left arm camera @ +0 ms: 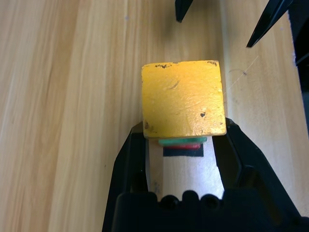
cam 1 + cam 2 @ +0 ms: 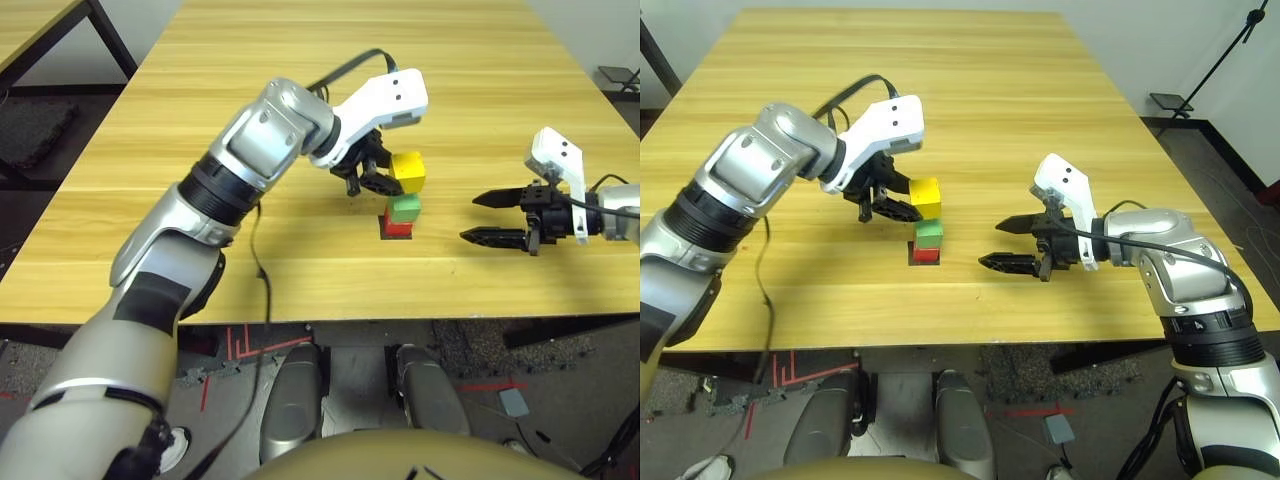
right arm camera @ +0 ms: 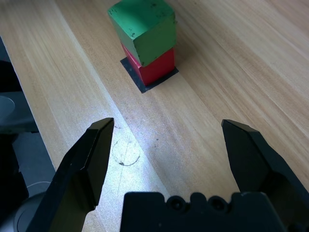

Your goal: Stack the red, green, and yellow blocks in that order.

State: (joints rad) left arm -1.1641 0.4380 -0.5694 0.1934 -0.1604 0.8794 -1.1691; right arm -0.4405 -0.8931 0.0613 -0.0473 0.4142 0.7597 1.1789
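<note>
Currently left end effector (image 2: 378,180) holds the yellow block (image 2: 408,171), fingers (image 1: 129,159) clamped on its two sides, block lifted clear above the stack. Below it, green block (image 2: 404,207) sits on red block (image 2: 398,226), green one slightly twisted relative to the red. Red block rests on a flat black square patch (image 3: 145,83) on the desk (image 2: 200,120), roughly mid-desk. In the left wrist view the yellow block covers most of the stack, just a green and red sliver showing under its edge. Right end effector (image 2: 1012,244) hovers low over the desk near the stack, on its right, fingers (image 3: 84,164) spread wide, holding nothing, tips aimed toward the blocks.
</note>
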